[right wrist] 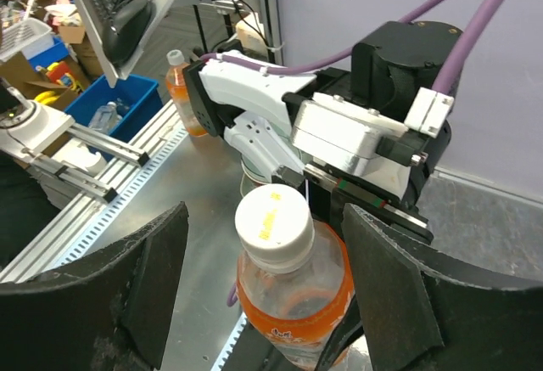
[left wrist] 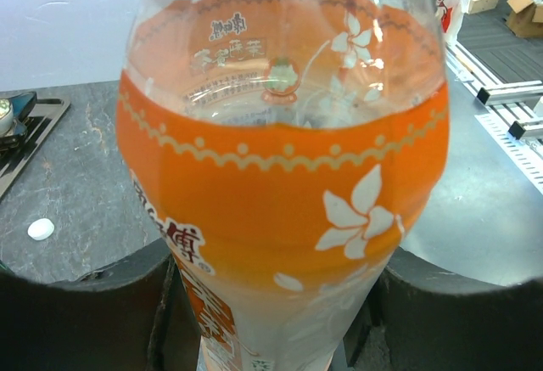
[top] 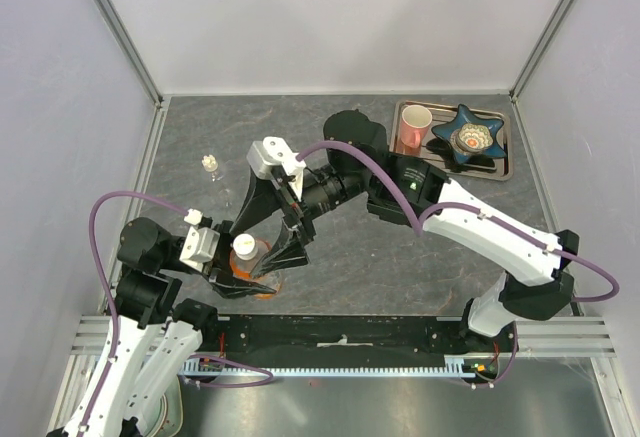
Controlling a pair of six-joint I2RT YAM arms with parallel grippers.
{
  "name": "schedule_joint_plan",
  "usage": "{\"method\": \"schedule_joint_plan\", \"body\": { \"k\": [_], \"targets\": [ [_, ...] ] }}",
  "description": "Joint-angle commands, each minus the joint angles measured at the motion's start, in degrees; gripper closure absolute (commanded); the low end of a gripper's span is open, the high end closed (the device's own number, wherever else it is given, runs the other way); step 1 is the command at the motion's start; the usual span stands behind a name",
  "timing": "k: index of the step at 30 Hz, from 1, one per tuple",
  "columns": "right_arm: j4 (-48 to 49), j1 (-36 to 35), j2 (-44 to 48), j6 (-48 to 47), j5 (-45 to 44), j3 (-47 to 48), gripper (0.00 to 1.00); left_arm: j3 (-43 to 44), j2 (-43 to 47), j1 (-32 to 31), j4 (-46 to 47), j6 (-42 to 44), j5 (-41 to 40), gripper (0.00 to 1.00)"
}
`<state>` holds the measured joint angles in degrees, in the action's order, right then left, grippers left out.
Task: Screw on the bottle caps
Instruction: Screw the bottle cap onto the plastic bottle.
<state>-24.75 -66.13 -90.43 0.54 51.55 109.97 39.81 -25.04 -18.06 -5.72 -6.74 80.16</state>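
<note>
The orange bottle [top: 262,279] is held up in the air over the table's front left with a white cap [right wrist: 271,222] on its neck; the cap also shows from above [top: 243,247]. My left gripper [top: 240,275] is shut on the bottle's body [left wrist: 280,210], one finger on each side. My right gripper [right wrist: 270,290] is open, its fingers [right wrist: 153,286] straddling the cap without touching it. A loose white cap [left wrist: 40,229] lies on the table. The tiny clear bottle [top: 210,165] stands at the back left. The green-label bottle is not clearly visible.
A tray [top: 500,169] at the back right holds a pink mug [top: 415,127] and a blue star-shaped dish [top: 468,135]. The right arm [top: 470,219] stretches across the middle of the table. A rail [top: 340,329] runs along the near edge.
</note>
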Motion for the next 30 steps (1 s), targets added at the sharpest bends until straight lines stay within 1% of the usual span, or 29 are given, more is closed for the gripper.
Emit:
{"method": "schedule_joint_plan", "body": {
  "k": [1, 6, 10, 15, 25, 30],
  "targets": [
    [7.7, 0.1, 0.3, 2.9, 5.9, 1.6, 0.2, 0.6, -0.1, 0.2, 2.0, -2.4, 1.7, 0.98],
    [10.2, 0.5, 0.0, 3.6, 7.0, 0.7, 0.22, 0.6, 0.0, 0.3, 2.0, -2.8, 1.3, 0.98],
    [13.2, 1.1, -0.9, 6.6, 8.5, 0.5, 0.27, 0.6, 0.1, 0.2, 2.1, -2.9, 0.8, 0.98],
    [14.8, 1.4, -1.4, 8.0, 9.1, 0.0, 0.33, 0.7, 0.2, 0.2, 2.1, -3.2, 0.2, 0.98],
    [15.2, 1.6, -2.6, 9.0, 9.3, 0.2, 0.36, 1.0, 0.2, 0.2, 2.8, -4.2, -0.4, 0.98],
    [15.7, 1.7, -3.0, 9.8, 9.7, 0.2, 0.44, 1.1, 0.1, 0.3, 2.8, -4.4, -1.1, 0.98]
  ]
}}
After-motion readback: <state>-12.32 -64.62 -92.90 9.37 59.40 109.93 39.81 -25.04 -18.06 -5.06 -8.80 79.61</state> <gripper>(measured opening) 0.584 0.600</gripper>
